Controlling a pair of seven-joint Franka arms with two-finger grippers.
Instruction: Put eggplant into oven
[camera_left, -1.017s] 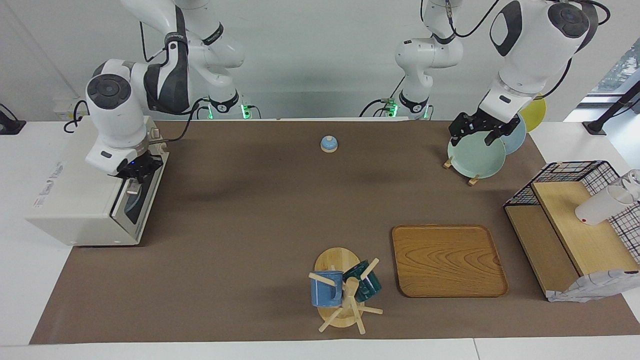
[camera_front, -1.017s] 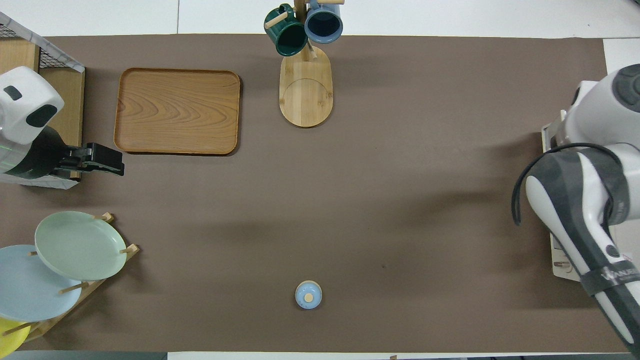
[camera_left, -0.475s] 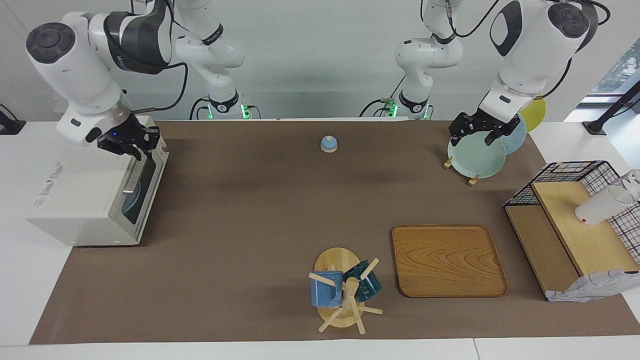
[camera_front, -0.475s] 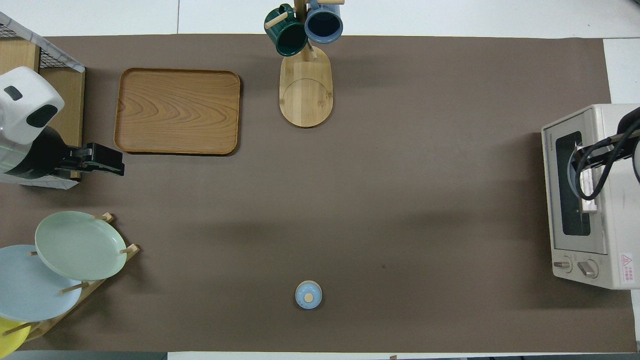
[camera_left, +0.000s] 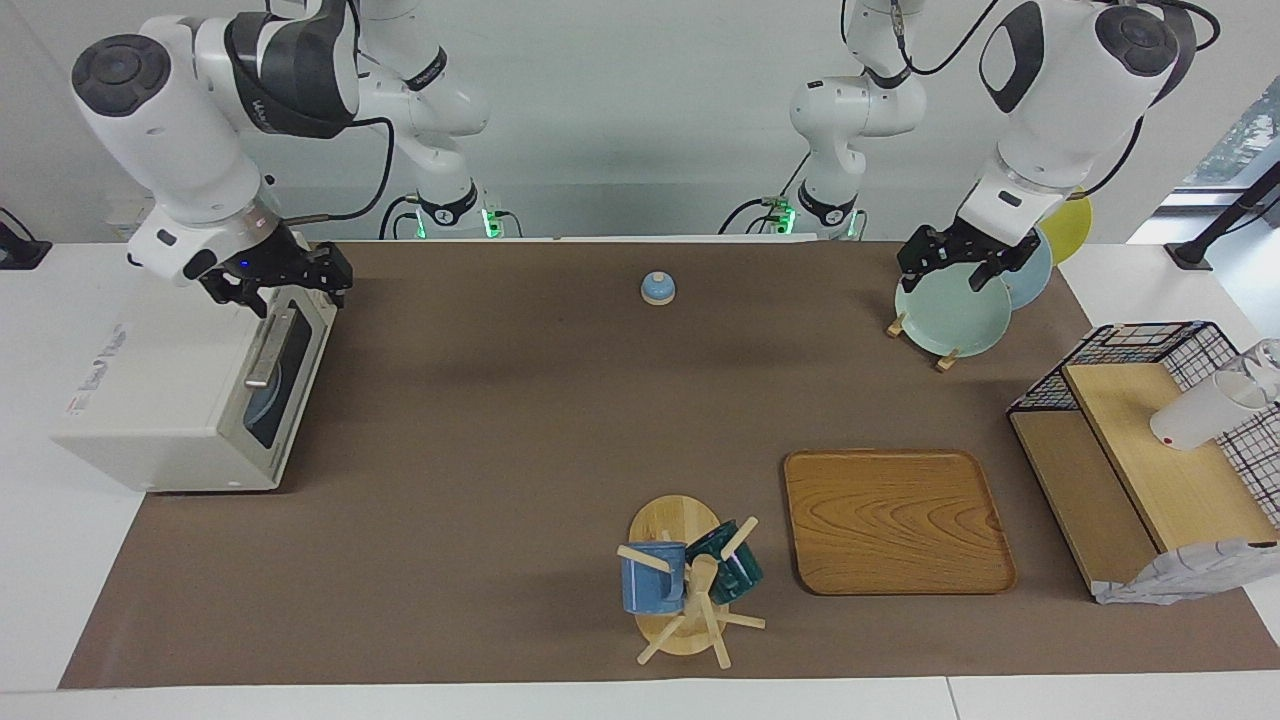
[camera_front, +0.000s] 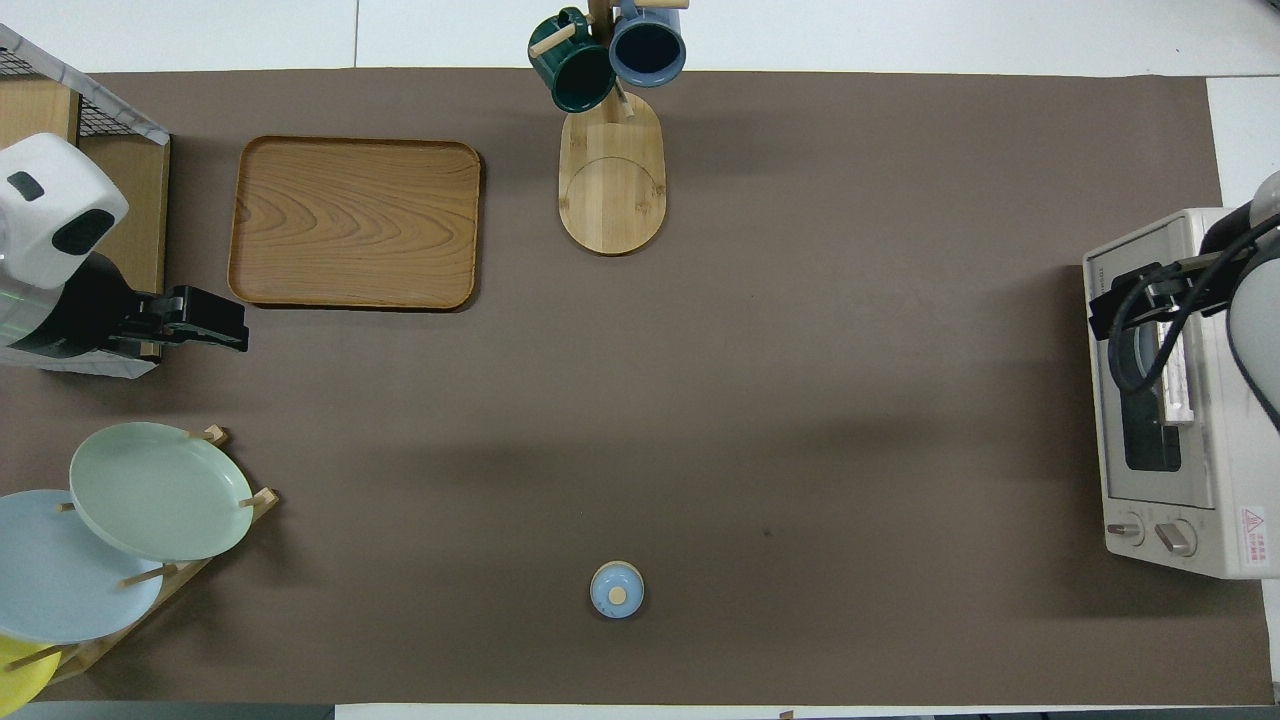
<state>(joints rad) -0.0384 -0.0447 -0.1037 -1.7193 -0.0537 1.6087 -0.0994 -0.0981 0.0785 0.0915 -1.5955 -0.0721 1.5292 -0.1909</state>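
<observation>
In the facing view we are seeing the oven (camera_left: 150, 400) sitting at the right arm's end of the table (camera_left: 500, 420), its door shut and its bar handle (camera_left: 268, 350) lying flat against the glass. The right gripper (camera_left: 280, 283) is hovering over the oven's top near the door, fingers spread and gripping nothing. We are not making out the eggplant anywhere, and we cannot tell what is lying behind the window. The left gripper (camera_left: 958, 268) is waiting a little short of the green plate (camera_left: 955, 315) near the corner at the left arm's end, fingers apart and empty. In the overhead view we are seeing the oven (camera_front: 1180, 500) again at the edge, the right gripper (camera_front: 1120, 300) hanging over its door, and the left gripper (camera_front: 215, 330) hanging just beside the wooden tray (camera_front: 355, 222).
</observation>
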